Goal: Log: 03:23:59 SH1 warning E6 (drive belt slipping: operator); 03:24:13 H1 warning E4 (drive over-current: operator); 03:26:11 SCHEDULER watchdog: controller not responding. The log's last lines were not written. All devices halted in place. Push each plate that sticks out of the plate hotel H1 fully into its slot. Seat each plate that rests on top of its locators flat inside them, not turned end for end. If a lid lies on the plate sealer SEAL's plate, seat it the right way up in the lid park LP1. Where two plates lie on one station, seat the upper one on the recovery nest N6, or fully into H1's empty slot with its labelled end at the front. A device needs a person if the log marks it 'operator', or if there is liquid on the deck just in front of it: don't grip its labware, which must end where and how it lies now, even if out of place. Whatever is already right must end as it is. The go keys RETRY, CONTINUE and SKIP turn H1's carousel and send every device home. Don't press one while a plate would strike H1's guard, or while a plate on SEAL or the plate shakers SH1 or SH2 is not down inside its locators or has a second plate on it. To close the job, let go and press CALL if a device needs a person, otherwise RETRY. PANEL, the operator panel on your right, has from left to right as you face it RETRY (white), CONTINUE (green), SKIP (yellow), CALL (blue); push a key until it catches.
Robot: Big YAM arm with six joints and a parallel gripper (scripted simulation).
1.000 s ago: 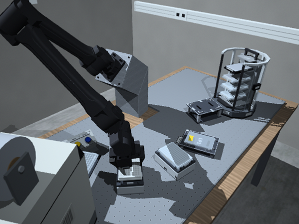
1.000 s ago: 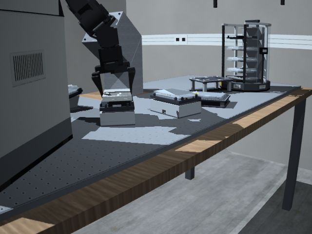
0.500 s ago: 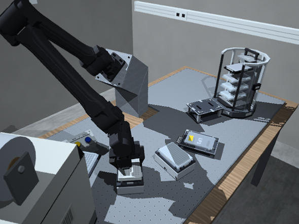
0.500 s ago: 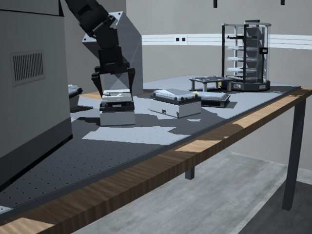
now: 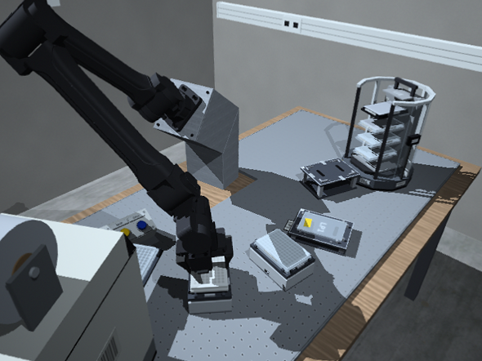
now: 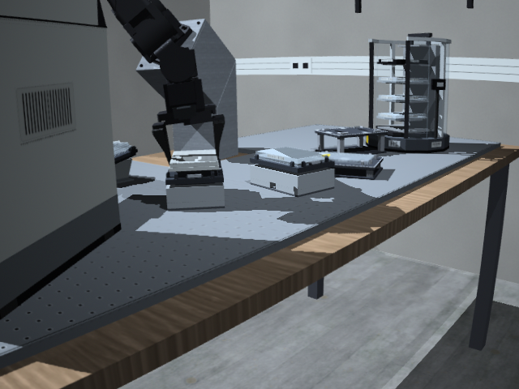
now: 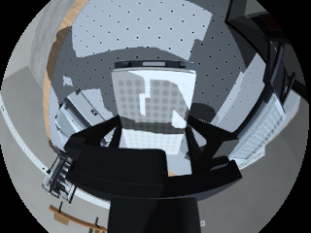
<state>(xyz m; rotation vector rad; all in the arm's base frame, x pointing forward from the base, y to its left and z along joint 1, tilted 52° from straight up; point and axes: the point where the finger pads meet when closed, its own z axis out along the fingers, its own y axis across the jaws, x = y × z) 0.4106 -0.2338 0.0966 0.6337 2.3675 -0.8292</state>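
Note:
My gripper [image 6: 193,157] [image 7: 153,117] points down and is shut on the long sides of a white plate [image 5: 220,278] [image 6: 194,164] [image 7: 160,104]. The plate is about level over a white station block [image 5: 209,305] [image 6: 195,196], its underside close to the dark locators; contact is hard to tell. A second plate [image 5: 289,251] [image 6: 289,156] lies on the neighbouring white block. A clear lid [image 5: 333,228] [image 6: 356,158] appears to lie on LP1. The hotel H1 [image 5: 384,182] [image 6: 413,144] holds several plates, with a dark shelf above them. The recovery nest N6 [image 5: 330,171] [image 6: 349,132] is empty.
The bulky sealer [image 5: 108,301] [image 6: 58,138] stands at the left, a white plate [image 5: 147,256] partly hidden behind it. The panel's blue key [image 5: 140,224] and yellow key [image 5: 125,232] show beyond; the other keys are hidden. The metal arm mount [image 5: 214,150] stands behind.

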